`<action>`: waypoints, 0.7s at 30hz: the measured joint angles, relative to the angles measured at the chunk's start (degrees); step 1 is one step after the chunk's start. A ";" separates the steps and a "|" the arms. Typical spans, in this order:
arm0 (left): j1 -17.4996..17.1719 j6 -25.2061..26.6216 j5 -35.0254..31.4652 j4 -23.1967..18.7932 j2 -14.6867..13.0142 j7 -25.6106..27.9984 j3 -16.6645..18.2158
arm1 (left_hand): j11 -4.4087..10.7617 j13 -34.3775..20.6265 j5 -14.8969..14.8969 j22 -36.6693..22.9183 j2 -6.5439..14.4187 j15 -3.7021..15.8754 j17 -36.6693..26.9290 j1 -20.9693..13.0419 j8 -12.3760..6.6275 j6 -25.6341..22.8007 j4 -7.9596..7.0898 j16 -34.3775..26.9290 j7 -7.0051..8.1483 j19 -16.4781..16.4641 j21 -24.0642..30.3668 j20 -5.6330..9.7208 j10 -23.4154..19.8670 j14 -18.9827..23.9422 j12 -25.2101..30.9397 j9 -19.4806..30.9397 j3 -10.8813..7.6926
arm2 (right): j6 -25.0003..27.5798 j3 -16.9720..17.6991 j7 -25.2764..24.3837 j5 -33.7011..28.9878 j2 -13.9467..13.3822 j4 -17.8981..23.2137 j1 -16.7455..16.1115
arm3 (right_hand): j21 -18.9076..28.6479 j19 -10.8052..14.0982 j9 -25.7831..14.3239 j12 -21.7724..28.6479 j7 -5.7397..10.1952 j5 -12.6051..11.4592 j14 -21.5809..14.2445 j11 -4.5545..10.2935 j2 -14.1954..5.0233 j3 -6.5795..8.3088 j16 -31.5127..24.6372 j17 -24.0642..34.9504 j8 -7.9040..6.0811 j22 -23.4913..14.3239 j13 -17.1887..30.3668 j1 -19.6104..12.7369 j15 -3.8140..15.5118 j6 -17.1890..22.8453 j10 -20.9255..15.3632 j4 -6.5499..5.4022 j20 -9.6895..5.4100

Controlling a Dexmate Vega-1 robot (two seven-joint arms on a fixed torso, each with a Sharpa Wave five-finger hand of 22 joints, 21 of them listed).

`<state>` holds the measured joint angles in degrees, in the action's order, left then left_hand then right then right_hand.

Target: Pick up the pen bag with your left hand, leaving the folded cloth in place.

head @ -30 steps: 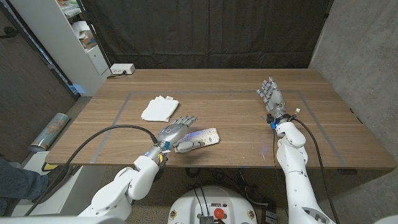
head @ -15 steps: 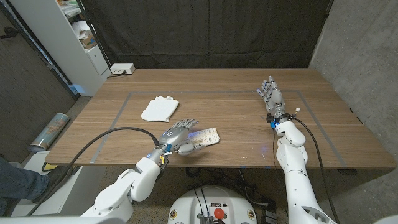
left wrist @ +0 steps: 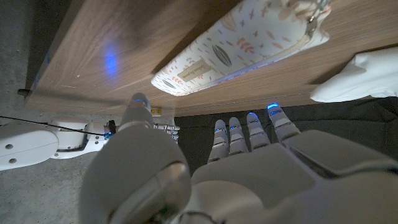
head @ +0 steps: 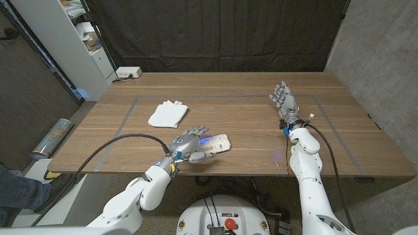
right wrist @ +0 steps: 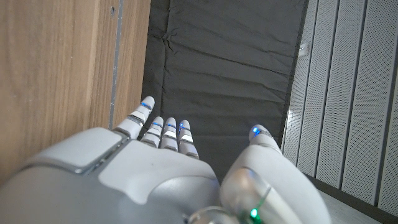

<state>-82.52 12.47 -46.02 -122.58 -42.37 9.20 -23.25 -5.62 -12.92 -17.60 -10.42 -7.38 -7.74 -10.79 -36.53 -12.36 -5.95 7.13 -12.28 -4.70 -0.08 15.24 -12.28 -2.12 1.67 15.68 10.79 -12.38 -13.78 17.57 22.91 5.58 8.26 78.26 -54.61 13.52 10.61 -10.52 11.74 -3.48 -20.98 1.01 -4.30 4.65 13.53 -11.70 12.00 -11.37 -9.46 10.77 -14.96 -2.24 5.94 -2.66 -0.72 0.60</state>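
Even overhead light, sharp head view; dim wrist views, blurred near robot hand (left wrist: 261, 180), blue fingertip glow.

The right hand (right wrist: 168, 171), grey and seen from behind, spreads across the lower part of the frame, from about 7 o'clock to 5 o'clock. Its fingers (right wrist: 165, 132) reach toward 12 o'clock, with small blue lights at their tips. The thumb (right wrist: 264, 146) stands apart at 4 o'clock. Nothing is in its grasp. The wooden table (right wrist: 56, 74) covers 9 to 11 o'clock. A black curtain (right wrist: 230, 68) hangs at 12 o'clock, beside a grey ribbed wall (right wrist: 354, 93) at 2 to 3 o'clock.
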 measured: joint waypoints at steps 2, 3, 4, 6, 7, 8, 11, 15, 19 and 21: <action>0.24 0.02 0.21 0.24 0.02 0.00 -0.30 | 0.11 0.00 0.00 -0.13 0.18 0.00 0.00 -0.18 0.00 0.00 0.00 0.00 0.00 0.00 0.00 0.00 -0.11 0.00 0.00 0.00 0.00 | -0.08 0.14 0.08 0.00 -0.01 -0.24 0.12 | 0.00 0.34 0.00 0.00 0.00 0.00 0.00 0.00 0.00 0.00 0.00 0.00 0.00 0.00 0.00 0.00 0.00 0.00 0.00 0.00 -0.33; 0.35 0.04 0.27 0.33 0.03 0.00 -0.45 | 0.21 0.00 -0.19 -0.13 0.37 0.13 0.00 -0.37 0.00 0.00 0.00 0.00 0.00 0.00 0.00 0.00 -0.22 0.13 0.00 0.00 0.00 | -0.11 0.14 0.10 0.00 -0.01 -0.24 0.12 | 0.00 0.31 0.00 -0.13 0.00 0.00 0.00 0.00 0.00 0.00 0.00 0.00 0.00 0.00 0.00 0.00 0.00 0.00 0.00 0.00 -0.30; 0.44 0.10 0.35 0.41 0.04 0.02 -0.56 | 0.30 0.00 -0.21 -0.13 0.39 0.23 0.00 -0.38 0.00 -0.02 0.00 0.00 0.02 0.00 0.00 0.00 -0.31 0.23 0.00 0.00 0.00 | -0.13 0.21 0.12 0.00 -0.01 -0.38 0.16 | 0.00 0.33 0.00 -0.31 0.00 0.00 0.00 0.00 0.00 0.00 0.00 0.00 0.00 0.00 0.00 0.00 0.00 0.00 0.00 0.00 -0.28; 0.60 0.16 0.48 0.58 0.04 0.05 -0.79 | 0.30 0.00 -0.21 -0.13 0.38 0.31 0.00 -0.38 0.00 -0.31 0.00 0.00 0.31 0.00 0.00 0.00 -0.31 0.31 0.00 0.00 0.00 | -0.18 0.28 0.16 0.01 -0.02 -0.52 0.20 | 0.00 0.63 0.00 -0.44 0.00 0.00 0.00 0.00 0.00 0.00 0.00 0.00 0.00 0.00 0.00 0.00 0.00 0.00 0.00 0.00 0.03; 0.68 0.21 0.61 0.66 0.05 0.07 -0.90 | 0.30 0.00 -0.21 -0.13 0.40 0.31 0.00 -0.40 0.00 -0.33 0.00 0.00 0.29 0.00 -0.16 0.00 -0.31 0.31 0.00 0.00 0.00 | -0.23 0.36 0.19 0.02 -0.02 -0.66 0.27 | 0.00 0.62 0.00 -0.44 0.00 0.00 0.00 0.00 0.00 0.00 0.00 0.00 0.00 0.00 0.00 0.00 0.00 0.00 0.00 0.00 0.01; 0.74 0.21 0.61 0.71 0.05 0.07 -0.97 | 0.30 0.00 -0.21 -0.13 0.65 0.31 0.00 -0.64 0.00 -0.53 0.00 0.00 0.09 0.00 -0.22 0.00 -0.31 0.31 0.00 0.00 0.00 | -0.25 0.36 0.20 0.02 -0.02 -0.66 0.27 | 0.00 0.62 0.00 -0.44 0.00 0.00 0.00 0.00 0.00 0.00 0.00 0.00 0.00 0.00 0.00 0.00 0.00 0.00 0.00 0.00 0.01; 0.97 0.51 1.01 0.94 0.06 0.09 -1.25 | 0.35 -0.20 -0.21 -0.13 0.69 0.31 0.00 -0.69 0.00 -0.62 0.00 0.00 0.00 0.00 -0.22 0.00 -0.35 0.31 0.00 0.00 0.00 | -0.33 0.55 0.30 0.07 -0.02 -0.98 0.37 | 0.00 0.62 0.00 -0.44 0.00 0.00 0.00 0.00 0.00 0.00 0.00 0.00 0.00 0.00 0.00 0.00 0.00 0.00 0.00 0.00 0.01; 1.27 0.67 1.34 1.19 0.10 0.10 -1.77 | 0.61 -0.29 -0.21 -0.13 0.96 0.31 0.00 -0.96 0.00 -0.61 0.00 0.00 0.00 0.00 -0.22 0.00 -0.62 0.31 0.00 0.00 0.00 | -0.38 0.69 0.45 0.11 -0.02 -1.20 0.49 | -0.44 0.61 0.00 -0.44 0.00 0.00 0.00 0.00 0.00 -0.24 0.00 0.00 0.00 0.00 0.00 0.00 0.00 0.00 0.00 0.24 0.02; 1.49 0.86 1.60 1.42 0.19 0.19 -2.21 | 0.61 -0.29 -0.20 -0.12 0.99 0.61 0.01 -0.99 0.00 -0.93 0.00 0.00 0.31 -0.22 -0.22 0.22 -0.62 0.61 0.00 0.00 0.00 | -0.40 0.88 0.57 0.13 -0.03 -1.47 0.60 | -0.44 0.61 0.00 -0.44 0.00 0.00 0.00 0.00 0.00 -0.24 0.00 0.00 0.00 0.00 0.00 0.00 0.00 0.00 0.00 0.24 0.01; 1.65 1.01 1.79 1.56 0.24 0.23 -2.54 | 0.61 -0.29 -0.21 -0.12 1.23 0.61 0.01 -1.23 0.00 -0.93 0.00 0.00 0.31 -0.23 -0.22 0.23 -0.62 0.61 0.00 0.00 -0.01 | -0.40 0.92 0.64 0.14 -0.03 -1.54 0.62 | -0.44 0.61 0.00 -0.44 0.00 0.00 0.00 0.00 0.00 -0.24 0.00 0.00 0.00 0.00 0.00 0.00 0.00 0.00 0.00 0.24 0.01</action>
<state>-80.86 13.47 -44.23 -121.01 -42.14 9.43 -25.79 -5.01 -13.21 -17.81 -10.54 -6.16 -7.14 -10.78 -37.75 -12.36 -6.88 7.12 -12.28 -4.38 -0.31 15.03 -12.05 -2.73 2.27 15.68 10.79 -12.39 -14.18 18.50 23.54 5.72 8.23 76.72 -53.98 13.07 11.22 -10.52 11.31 -3.48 -20.98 1.02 -4.30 4.65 13.29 -11.69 12.01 -11.37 -9.46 10.77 -14.96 -2.24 5.94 -2.66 -0.48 0.62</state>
